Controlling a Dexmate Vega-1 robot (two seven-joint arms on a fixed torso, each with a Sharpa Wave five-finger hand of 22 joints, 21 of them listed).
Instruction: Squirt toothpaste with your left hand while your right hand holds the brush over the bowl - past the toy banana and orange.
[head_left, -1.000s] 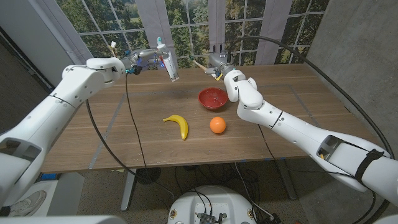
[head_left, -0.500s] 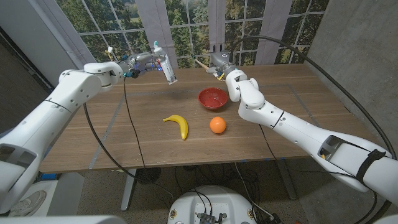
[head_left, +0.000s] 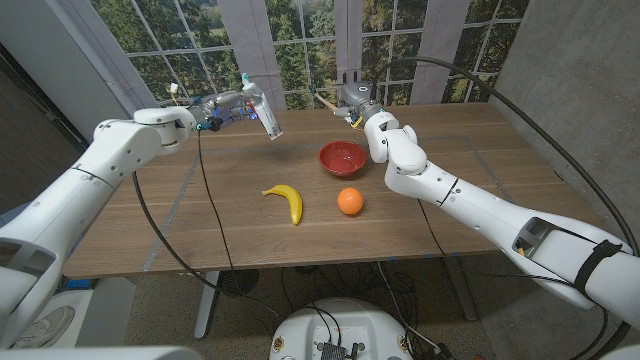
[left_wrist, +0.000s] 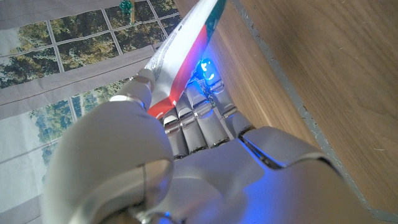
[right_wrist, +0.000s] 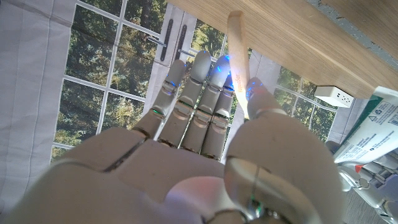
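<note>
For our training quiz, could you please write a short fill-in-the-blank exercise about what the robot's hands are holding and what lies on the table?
1. The left hand holds a tube of ____ above the table.
2. The right hand holds a wooden ____.
3. The bowl is coloured ____.
4. In the head view, the banana lies to the robot's ____ of the orange.

Missing words: toothpaste; brush; red; left

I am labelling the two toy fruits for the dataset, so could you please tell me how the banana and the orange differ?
The banana is yellow, long and curved; the orange is orange and round. The banana lies toward the robot's left, the orange to its right, nearer the red bowl. Both rest untouched on the wooden table, apart from each other and on the robot's side of the bowl.
</note>
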